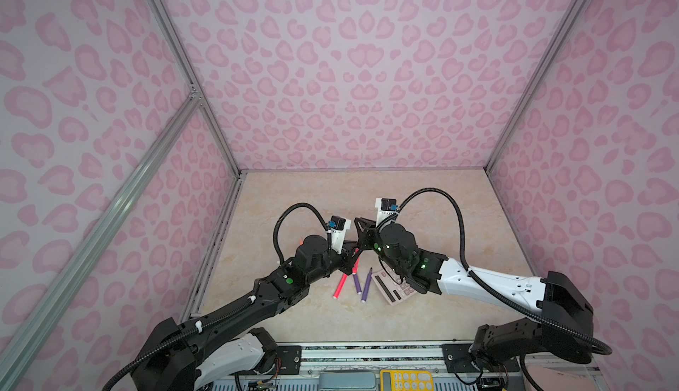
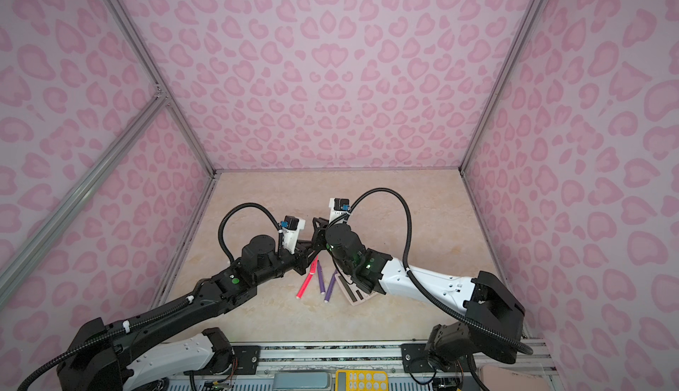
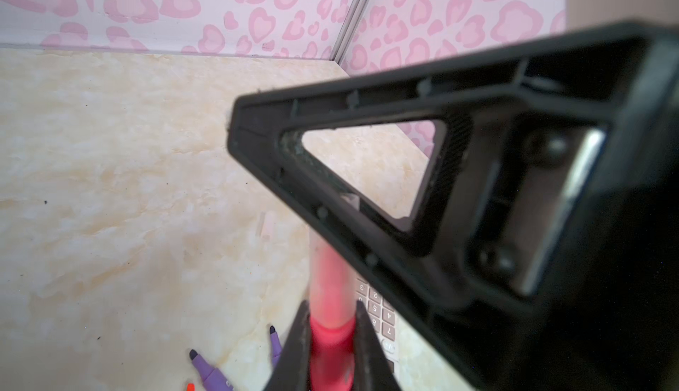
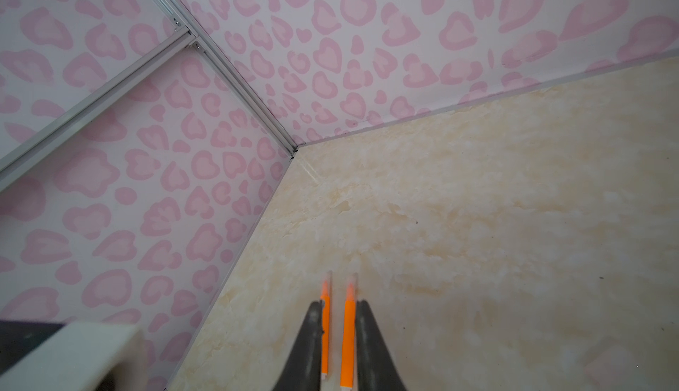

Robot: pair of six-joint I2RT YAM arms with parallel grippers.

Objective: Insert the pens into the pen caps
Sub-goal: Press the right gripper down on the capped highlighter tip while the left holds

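Note:
My left gripper (image 3: 331, 308) is shut on a pink-red pen (image 3: 329, 348), held up over the table (image 1: 294, 205). A pale clear pen cap (image 3: 325, 260) covers the pen's far end and runs under a finger of my right gripper (image 1: 358, 244), which is shut on that cap. In the right wrist view the right gripper (image 4: 338, 302) has narrow jaws, and the clear cap barely shows there. Two orange pens (image 4: 348, 334) lie on the table beyond those jaws. Another pink-red pen (image 1: 341, 286) and two purple pens (image 1: 356, 284) lie below the grippers.
A pink calculator (image 1: 391, 290) lies on the table under the right wrist, next to the purple pens. Patterned pink walls (image 1: 367, 76) close in the table at the back and both sides. A yellow calculator (image 1: 406, 380) sits beyond the front rail.

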